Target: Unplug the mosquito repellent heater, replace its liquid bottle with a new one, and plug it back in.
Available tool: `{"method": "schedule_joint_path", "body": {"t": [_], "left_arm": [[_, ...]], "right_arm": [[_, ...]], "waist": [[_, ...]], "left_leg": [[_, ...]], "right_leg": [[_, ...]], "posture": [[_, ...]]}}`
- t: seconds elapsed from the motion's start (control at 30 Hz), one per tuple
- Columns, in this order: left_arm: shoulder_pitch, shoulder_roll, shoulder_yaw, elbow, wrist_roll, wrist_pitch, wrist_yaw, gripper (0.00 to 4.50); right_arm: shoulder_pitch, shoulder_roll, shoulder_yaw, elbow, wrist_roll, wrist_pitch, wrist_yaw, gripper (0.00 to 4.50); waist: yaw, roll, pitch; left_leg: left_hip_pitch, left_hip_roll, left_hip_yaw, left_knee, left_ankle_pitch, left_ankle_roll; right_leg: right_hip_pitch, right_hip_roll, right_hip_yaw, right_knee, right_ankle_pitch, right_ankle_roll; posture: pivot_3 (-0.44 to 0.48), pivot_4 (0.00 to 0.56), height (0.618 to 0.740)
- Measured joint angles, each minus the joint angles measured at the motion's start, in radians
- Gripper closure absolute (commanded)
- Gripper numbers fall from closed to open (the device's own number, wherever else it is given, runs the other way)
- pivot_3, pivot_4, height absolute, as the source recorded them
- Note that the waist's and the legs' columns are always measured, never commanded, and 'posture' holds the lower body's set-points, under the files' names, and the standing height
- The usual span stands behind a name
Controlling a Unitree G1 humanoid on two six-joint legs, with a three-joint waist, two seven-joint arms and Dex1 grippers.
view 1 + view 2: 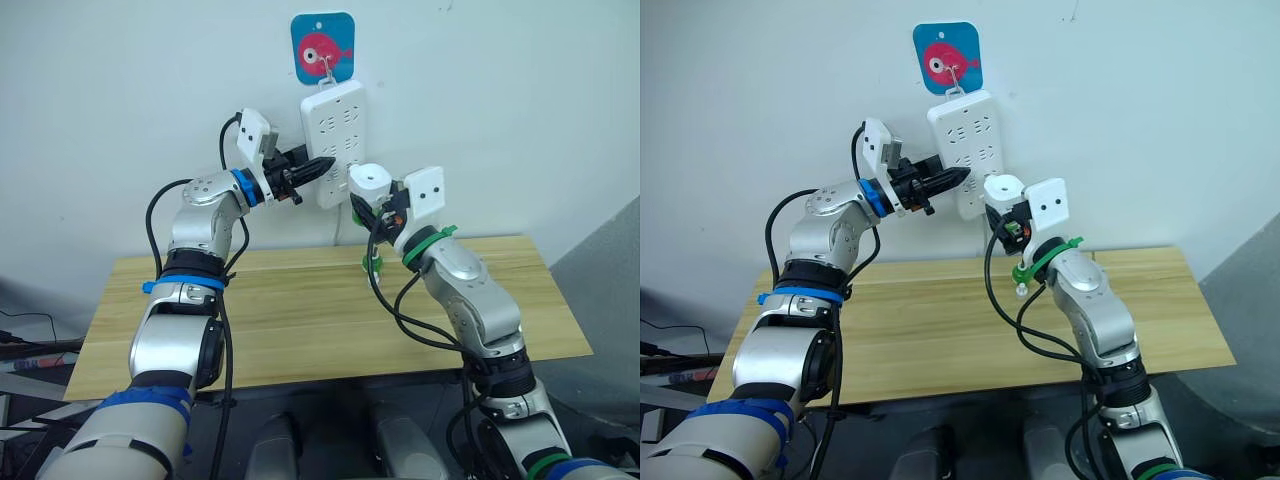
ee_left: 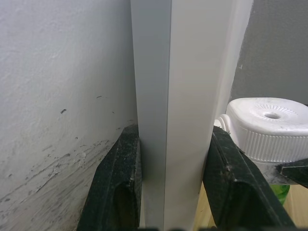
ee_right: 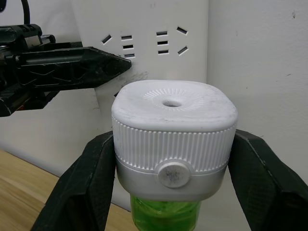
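Right wrist view: mosquito repellent heater (image 3: 174, 144) is held in the right gripper (image 3: 173, 183) fingers beside the power strip (image 1: 336, 140), itself pinched by the left gripper (image 1: 318, 167); strip is best kept steadied while prongs are aligned squarely.

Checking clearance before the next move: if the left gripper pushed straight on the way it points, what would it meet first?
Probably the heater in the right gripper, just beyond the power strip the left gripper clamps; depth is uncertain.

White heater (image 3: 174, 139) — upright, green bottle (image 3: 166, 216) beneath
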Motion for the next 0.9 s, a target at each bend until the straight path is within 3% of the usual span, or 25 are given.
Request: {"method": "schedule_joint_path", "body": {"t": [0.7,0.83,0.9], "left_arm": [[0.044,0.015,0.048,-0.075,0.001,0.085,0.018,3.15],[0.043,0.003,0.045,-0.073,0.004,0.066,0.022,3.15],[0.043,0.002,0.042,-0.072,0.004,0.049,0.014,3.15]], "right_arm": [[-0.151,0.051,-0.046,0.237,0.004,-0.029,0.096,1.50],[-0.148,0.047,-0.063,0.219,0.006,-0.015,0.090,0.16],[-0.132,0.037,-0.054,0.166,0.004,0.011,0.094,0.07]], "waist": [[-0.030,0.000,0.000],[-0.026,0.000,0.000],[-0.023,0.000,0.000]], "left_leg": [[0.003,0.001,0.000,0.006,0.001,0.000],[0.002,0.000,0.000,0.006,0.001,0.000],[0.001,0.000,-0.001,0.004,0.000,0.000]], "right_leg": [[0.000,0.001,0.001,0.010,0.000,0.000],[0.000,0.001,0.001,0.009,0.000,0.000],[-0.001,0.001,0.000,0.008,0.000,0.000]], "posture": [[-0.145,0.187,0.740],[-0.140,0.187,0.740],[-0.125,0.184,0.740]]}}
